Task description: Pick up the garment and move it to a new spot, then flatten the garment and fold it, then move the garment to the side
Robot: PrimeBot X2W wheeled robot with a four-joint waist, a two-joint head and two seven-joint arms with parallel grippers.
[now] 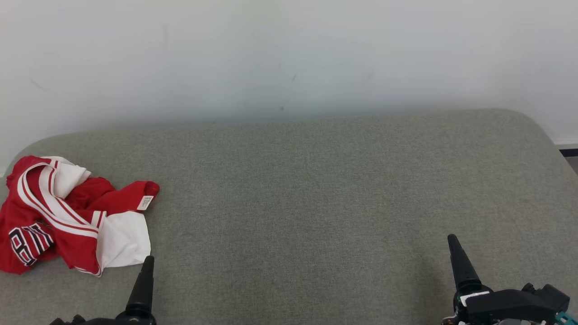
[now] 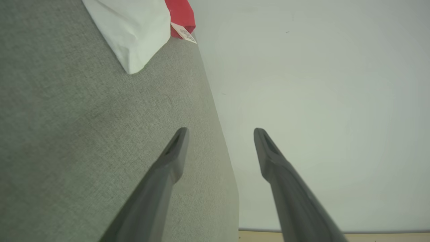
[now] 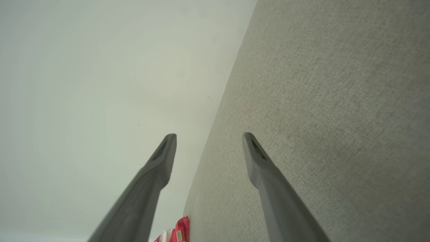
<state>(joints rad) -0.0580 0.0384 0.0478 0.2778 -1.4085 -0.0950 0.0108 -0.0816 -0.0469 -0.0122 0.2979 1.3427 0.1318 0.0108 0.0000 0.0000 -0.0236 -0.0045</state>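
Note:
The garment (image 1: 67,216) is a red and white jersey with dark lettering, lying crumpled at the far left of the grey upholstered surface (image 1: 316,203). My left gripper (image 2: 220,131) is open and holds nothing. One of its dark fingers (image 1: 143,284) rises just below and right of the garment's white corner (image 2: 134,33), apart from it. My right gripper (image 3: 209,135) is open too, with nothing between its fingers. It hovers near the front right of the surface, where one finger (image 1: 458,262) shows. A red scrap of the garment (image 3: 179,232) sits at the bottom edge of the right wrist view.
A plain white wall (image 1: 289,58) runs behind the surface's rounded back edge. The surface's rounded right corner (image 1: 537,126) falls away to a dark skirting strip (image 1: 568,151). Bare grey fabric stretches from the garment to the right gripper.

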